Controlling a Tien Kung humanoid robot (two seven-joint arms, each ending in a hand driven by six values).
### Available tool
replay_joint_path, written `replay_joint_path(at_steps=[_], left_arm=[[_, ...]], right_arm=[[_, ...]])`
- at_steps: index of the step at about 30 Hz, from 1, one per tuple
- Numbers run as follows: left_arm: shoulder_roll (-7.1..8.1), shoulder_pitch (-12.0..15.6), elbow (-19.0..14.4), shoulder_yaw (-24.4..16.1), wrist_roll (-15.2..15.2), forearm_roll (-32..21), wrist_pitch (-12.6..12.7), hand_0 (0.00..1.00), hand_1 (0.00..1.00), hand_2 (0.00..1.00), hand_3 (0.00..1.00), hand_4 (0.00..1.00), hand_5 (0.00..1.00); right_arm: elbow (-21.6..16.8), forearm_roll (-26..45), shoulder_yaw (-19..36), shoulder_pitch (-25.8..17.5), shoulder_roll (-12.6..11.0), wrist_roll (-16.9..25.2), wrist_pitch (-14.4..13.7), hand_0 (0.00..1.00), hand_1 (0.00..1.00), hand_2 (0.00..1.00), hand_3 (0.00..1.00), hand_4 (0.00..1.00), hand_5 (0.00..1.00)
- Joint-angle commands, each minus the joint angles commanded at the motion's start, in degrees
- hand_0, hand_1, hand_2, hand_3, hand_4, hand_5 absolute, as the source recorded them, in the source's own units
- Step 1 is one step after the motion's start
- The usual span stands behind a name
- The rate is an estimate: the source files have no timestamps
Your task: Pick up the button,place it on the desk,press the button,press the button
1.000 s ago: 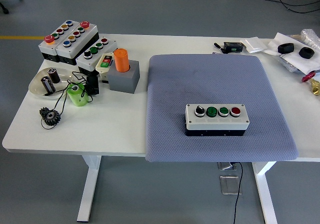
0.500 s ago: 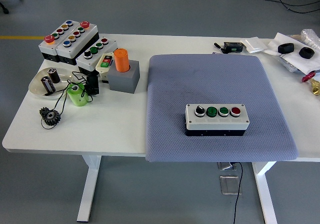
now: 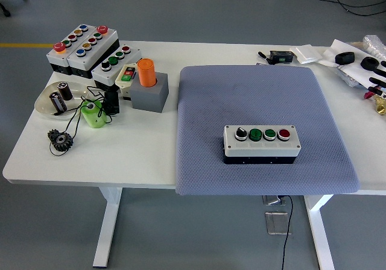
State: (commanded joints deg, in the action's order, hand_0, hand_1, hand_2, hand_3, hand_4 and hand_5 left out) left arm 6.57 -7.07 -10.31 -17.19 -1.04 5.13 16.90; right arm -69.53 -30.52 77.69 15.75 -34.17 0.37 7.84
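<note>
While the button box (image 3: pixel 261 142) sat flat on the grey-blue mat (image 3: pixel 259 95) toward the table's near edge, the head view showed one small change from half a second before: black fingertips of the right hand (image 3: pixel 379 77) had just come into sight at the far right edge, beside the clutter of black pieces there. Only those tips showed, so whether the hand was spread or curled could not be told. The left hand was not visible at all.

The box itself had not shifted. Its four controls faced up in a row: a black selector knob, two green buttons, then a red one at the right end. Nothing touched it, and the right hand was well apart from it.

On the white table (image 3: pixel 151 155), the spare button boxes (image 3: pixel 90 48), the orange cylinder in its grey block (image 3: pixel 148 86), the green spool (image 3: pixel 93 114) and the small gear (image 3: pixel 61 140) lay at the left as before.

Judging from this, the box already seemed to be set down, and the right arm was likely starting its reach toward it for a press.
</note>
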Motion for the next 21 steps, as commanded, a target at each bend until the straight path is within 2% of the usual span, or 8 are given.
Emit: replay_joint_path(at_steps=[11, 21], left_arm=[[-0.04, 0.01, 0.00, -0.62, 0.06, 0.58, 0.07, 0.651, 0.709, 0.706, 0.510, 0.326, 0.998], [-0.03, -0.08, 0.00, -1.14, 0.09, 1.00, 0.12, 0.651, 0.710, 0.706, 0.511, 0.326, 0.998]], right_arm=[[0.01, -1.42, -0.47, 0.27, 0.18, 0.13, 0.01, 0.815, 0.754, 0.769, 0.761, 0.571, 0.648], [0.09, -1.25, -0.53, 0.34, 0.30, 0.89, -1.46, 0.815, 0.756, 0.772, 0.760, 0.570, 0.648]])
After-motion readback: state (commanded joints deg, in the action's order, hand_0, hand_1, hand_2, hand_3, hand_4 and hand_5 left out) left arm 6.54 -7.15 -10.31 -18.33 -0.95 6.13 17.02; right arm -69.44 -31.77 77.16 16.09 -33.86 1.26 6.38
